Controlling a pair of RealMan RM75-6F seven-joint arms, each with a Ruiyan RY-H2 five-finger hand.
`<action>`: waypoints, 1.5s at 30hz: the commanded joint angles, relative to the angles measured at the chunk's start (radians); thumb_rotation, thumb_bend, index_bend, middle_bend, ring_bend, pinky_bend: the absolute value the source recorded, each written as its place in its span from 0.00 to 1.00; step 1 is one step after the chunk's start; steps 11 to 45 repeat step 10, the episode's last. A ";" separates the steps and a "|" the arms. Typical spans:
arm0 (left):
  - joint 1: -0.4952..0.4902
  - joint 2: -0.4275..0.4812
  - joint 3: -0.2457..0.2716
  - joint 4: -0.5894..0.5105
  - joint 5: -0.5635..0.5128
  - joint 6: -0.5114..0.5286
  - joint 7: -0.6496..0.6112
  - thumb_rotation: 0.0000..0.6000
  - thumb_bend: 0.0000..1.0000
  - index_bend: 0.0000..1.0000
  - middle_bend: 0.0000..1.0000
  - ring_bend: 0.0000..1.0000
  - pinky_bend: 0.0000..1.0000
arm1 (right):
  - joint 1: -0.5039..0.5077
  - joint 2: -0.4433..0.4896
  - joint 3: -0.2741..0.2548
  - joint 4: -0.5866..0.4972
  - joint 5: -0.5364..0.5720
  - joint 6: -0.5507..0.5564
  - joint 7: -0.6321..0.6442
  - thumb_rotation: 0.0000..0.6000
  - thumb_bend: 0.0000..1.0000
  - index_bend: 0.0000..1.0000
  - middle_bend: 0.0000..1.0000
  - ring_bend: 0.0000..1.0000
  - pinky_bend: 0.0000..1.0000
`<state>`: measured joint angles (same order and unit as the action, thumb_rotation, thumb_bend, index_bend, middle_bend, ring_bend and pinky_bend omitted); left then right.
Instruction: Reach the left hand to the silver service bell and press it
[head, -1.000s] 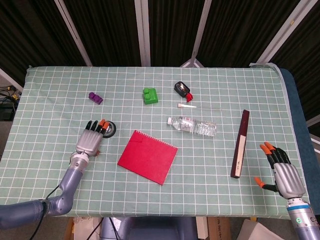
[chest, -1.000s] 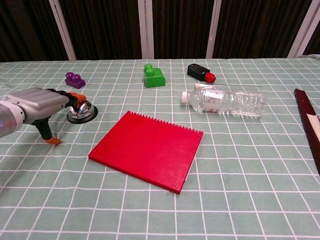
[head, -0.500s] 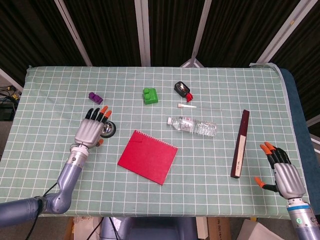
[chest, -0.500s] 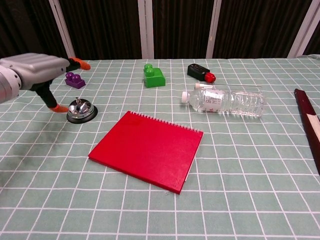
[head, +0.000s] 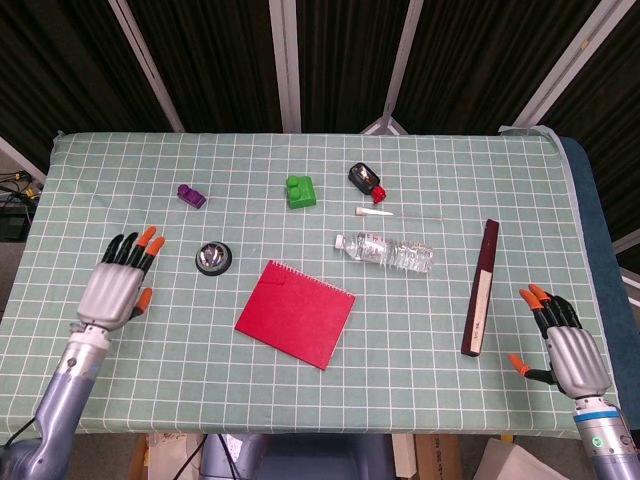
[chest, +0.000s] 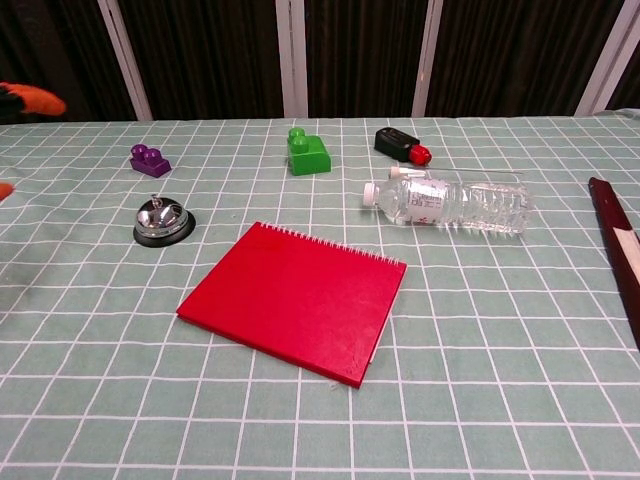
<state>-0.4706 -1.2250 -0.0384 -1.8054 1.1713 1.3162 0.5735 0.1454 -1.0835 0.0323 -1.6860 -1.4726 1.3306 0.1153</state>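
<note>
Since a moment ago the left hand (head: 118, 286) has pulled off the bell (head: 214, 259) and swung out toward the table's (head: 420, 340) left edge; it now hangs well apart from the bell, out at the bell's 8 o'clock in the head view, fingers spread and holding nothing. From the chest camera only its orange fingertips (chest: 30, 99) poke in at the left border. Left alone, the bell sits upright on the checked cloth, with the purple block (head: 191, 195) up at its 11 o'clock and the red notebook (head: 295, 313) just beside it at 4 o'clock. Further along lie the green block (head: 301, 191), a black and red thing (head: 366, 180) and a bottle (head: 385, 251) on its side. Over at the near right corner the right hand (head: 565, 343) has not stirred, fingers apart and empty, near the dark stick (head: 481, 288).
</note>
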 joint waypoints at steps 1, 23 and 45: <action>0.146 0.093 0.130 -0.028 0.117 0.134 -0.087 1.00 0.61 0.00 0.00 0.00 0.00 | 0.000 -0.001 0.000 -0.002 -0.001 0.000 -0.005 1.00 0.29 0.00 0.00 0.00 0.00; 0.318 0.155 0.246 0.056 0.277 0.299 -0.222 1.00 0.61 0.00 0.00 0.00 0.00 | 0.006 -0.006 0.000 -0.005 -0.002 -0.006 -0.022 1.00 0.29 0.00 0.00 0.00 0.00; 0.318 0.155 0.246 0.056 0.277 0.299 -0.222 1.00 0.61 0.00 0.00 0.00 0.00 | 0.006 -0.006 0.000 -0.005 -0.002 -0.006 -0.022 1.00 0.29 0.00 0.00 0.00 0.00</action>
